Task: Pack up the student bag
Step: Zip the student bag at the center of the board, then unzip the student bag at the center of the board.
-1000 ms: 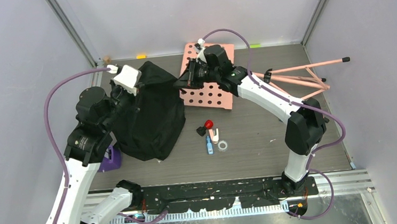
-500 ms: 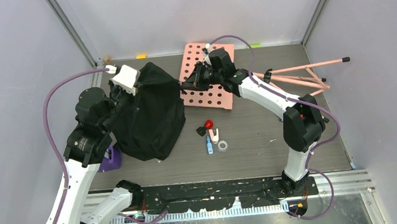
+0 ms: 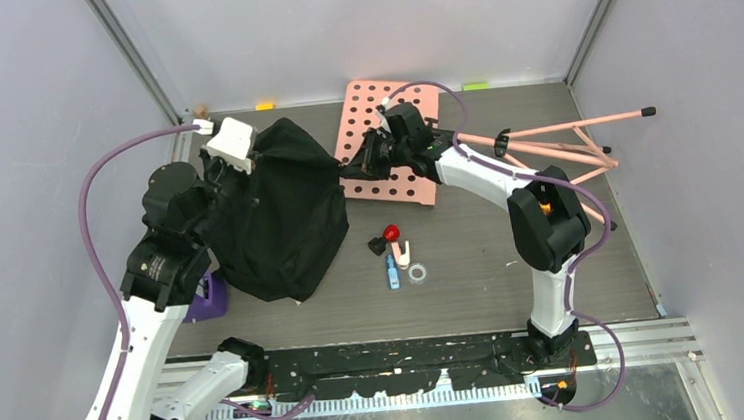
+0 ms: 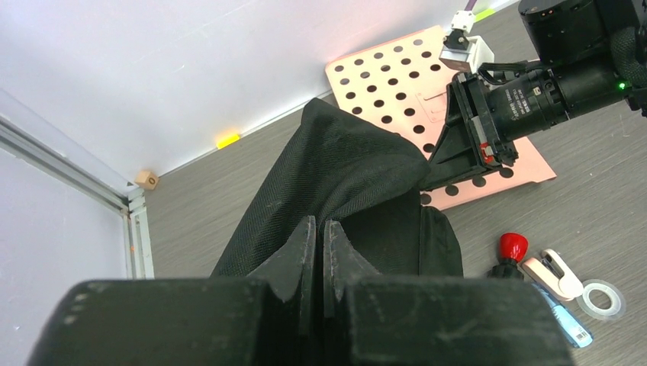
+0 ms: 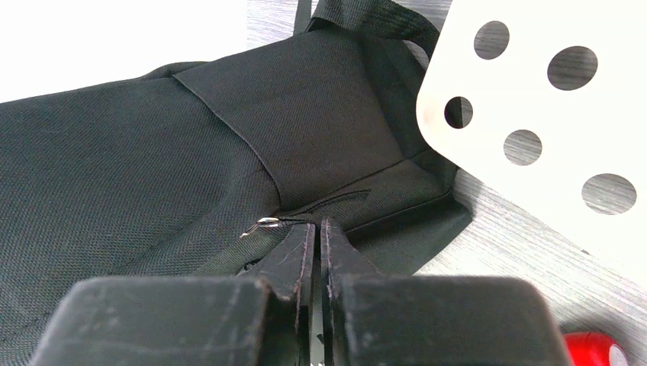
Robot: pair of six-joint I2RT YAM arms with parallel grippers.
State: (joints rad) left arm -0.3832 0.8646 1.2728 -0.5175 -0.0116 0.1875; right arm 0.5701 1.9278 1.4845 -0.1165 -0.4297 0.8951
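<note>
Black backpack (image 3: 278,217): fabric is pinched in the closed left gripper (image 4: 313,232); zipper-pull cord (image 5: 294,222) is clamped by the closed right gripper (image 5: 318,229), beside a pink pegboard (image 3: 411,182).

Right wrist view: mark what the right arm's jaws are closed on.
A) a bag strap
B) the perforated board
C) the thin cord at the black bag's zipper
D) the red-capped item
C: the right arm's jaws meet on the thin zipper cord, which runs from a small metal ring on the student bag; the perforated board lies apart to the side.
</note>
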